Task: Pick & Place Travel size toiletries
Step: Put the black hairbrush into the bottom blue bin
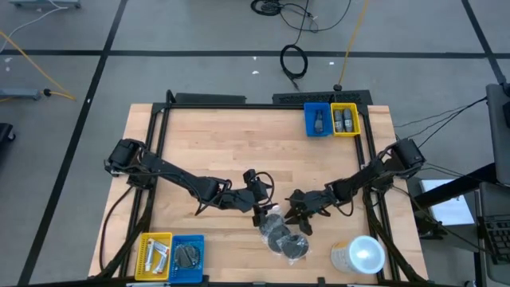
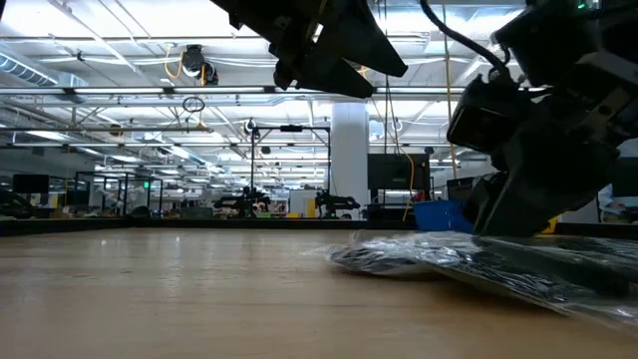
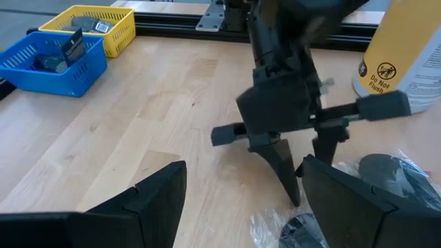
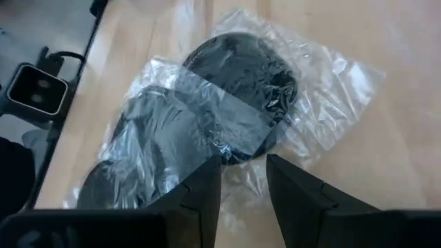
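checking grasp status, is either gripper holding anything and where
Nothing is held. The right gripper is open just above the wrapped discs; the left gripper is open beside them.

You see the dark round discs in clear wrap [image 1: 282, 235] lying on the wooden table [image 1: 239, 147] near its front edge, between the left claw [image 1: 261, 212] and the right claw [image 1: 302, 218]. To their right stands the large white-lidded cup [image 1: 360, 255]. Blue and yellow bins [image 1: 331, 119] sit at the far right corner, another pair [image 1: 170, 257] at the front left.

Dark discs [image 4: 234, 110] gleam in clear wrap on pale wood table [image 1: 231, 143]; blue bin [image 1: 317, 120] beside yellow bin [image 1: 346, 119]; white-lidded cup [image 1: 362, 255].
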`<action>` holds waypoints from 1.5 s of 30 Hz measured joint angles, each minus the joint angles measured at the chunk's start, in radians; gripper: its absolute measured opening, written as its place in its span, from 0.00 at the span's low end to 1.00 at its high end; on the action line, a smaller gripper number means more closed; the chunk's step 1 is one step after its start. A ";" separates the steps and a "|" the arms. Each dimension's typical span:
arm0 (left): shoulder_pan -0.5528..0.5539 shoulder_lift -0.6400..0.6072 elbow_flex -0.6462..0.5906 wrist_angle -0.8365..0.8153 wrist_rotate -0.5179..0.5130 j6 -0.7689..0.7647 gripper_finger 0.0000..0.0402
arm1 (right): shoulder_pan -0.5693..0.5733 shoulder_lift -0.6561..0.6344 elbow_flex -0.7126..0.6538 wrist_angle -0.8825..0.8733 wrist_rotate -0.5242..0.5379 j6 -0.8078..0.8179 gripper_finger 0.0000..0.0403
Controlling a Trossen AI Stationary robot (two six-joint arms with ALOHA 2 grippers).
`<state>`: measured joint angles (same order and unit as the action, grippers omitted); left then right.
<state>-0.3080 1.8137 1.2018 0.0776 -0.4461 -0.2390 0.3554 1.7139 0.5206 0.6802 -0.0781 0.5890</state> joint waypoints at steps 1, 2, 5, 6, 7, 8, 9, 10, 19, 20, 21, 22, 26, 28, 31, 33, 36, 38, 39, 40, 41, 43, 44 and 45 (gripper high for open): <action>0.000 0.000 0.000 0.000 0.000 0.000 0.69 | 0.000 0.017 0.013 -0.003 -0.001 0.002 0.27; 0.000 0.000 0.000 0.000 0.000 0.000 0.69 | 0.000 0.041 0.036 0.000 -0.003 0.002 0.27; 0.001 0.000 0.000 0.000 0.000 0.000 0.69 | 0.000 0.107 0.106 0.002 -0.071 -0.032 0.27; 0.001 0.000 0.000 0.000 0.000 0.000 0.69 | 0.000 0.117 0.121 -0.001 -0.086 -0.045 0.27; 0.001 0.000 0.000 0.000 0.000 0.000 0.69 | 0.000 0.123 0.130 -0.003 -0.090 -0.054 0.27; 0.001 0.000 0.000 0.000 0.000 0.000 0.69 | 0.000 0.129 0.137 -0.003 -0.093 -0.059 0.27; 0.001 0.000 0.000 -0.001 0.000 0.000 0.69 | 0.000 0.134 0.143 -0.002 -0.095 -0.060 0.27; 0.001 0.000 0.000 -0.002 0.000 -0.001 0.69 | 0.000 0.136 0.147 0.001 -0.096 -0.058 0.27; 0.001 0.000 0.000 -0.009 0.000 0.000 0.69 | 0.019 0.136 0.148 -0.024 -0.102 -0.066 0.18; 0.001 0.000 0.000 -0.009 0.000 0.000 0.69 | 0.021 0.136 0.148 -0.020 -0.105 -0.066 0.15; 0.001 0.000 0.000 -0.009 0.000 0.000 0.69 | 0.023 0.136 0.148 -0.013 -0.114 -0.064 0.12; 0.001 0.000 0.000 -0.009 0.000 0.000 0.69 | 0.024 0.136 0.147 -0.008 -0.128 -0.065 0.08; 0.001 0.000 0.000 -0.009 0.000 0.000 0.69 | 0.040 0.137 0.147 -0.005 -0.137 -0.090 0.01; 0.001 0.000 0.000 -0.009 0.000 0.000 0.69 | 0.046 0.138 0.146 0.006 -0.135 -0.092 0.00; 0.001 0.000 0.000 -0.009 0.000 0.005 0.69 | 0.046 0.124 0.145 0.000 -0.137 -0.094 0.00; 0.001 0.000 0.000 -0.009 0.000 0.005 0.69 | 0.045 0.103 0.143 -0.005 -0.133 -0.101 0.00; 0.001 0.000 0.000 -0.009 0.000 0.004 0.69 | 0.038 0.039 0.144 -0.048 -0.111 -0.133 0.00; 0.001 0.000 0.000 -0.012 0.000 0.004 0.69 | 0.032 -0.009 0.145 -0.086 -0.087 -0.158 0.00; 0.001 0.000 0.000 -0.013 0.000 0.004 0.69 | 0.031 -0.036 0.144 -0.112 -0.073 -0.170 0.00; 0.001 0.000 0.000 -0.013 0.000 0.004 0.69 | 0.030 -0.066 0.144 -0.138 -0.056 -0.185 0.00; 0.001 0.000 0.000 -0.014 0.000 0.004 0.69 | 0.028 -0.096 0.144 -0.160 -0.043 -0.201 0.00; 0.001 0.000 0.000 -0.013 0.000 0.001 0.69 | 0.025 -0.157 0.146 -0.212 -0.010 -0.230 0.00; 0.001 0.000 0.000 -0.012 0.000 0.000 0.69 | 0.025 -0.187 0.146 -0.247 0.012 -0.241 0.00; 0.001 0.000 0.000 -0.011 0.000 0.000 0.69 | 0.025 -0.213 0.146 -0.282 0.035 -0.251 0.00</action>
<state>-0.3073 1.8137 1.2018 0.0669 -0.4458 -0.2390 0.3799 1.5007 0.6666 0.3986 -0.0431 0.3378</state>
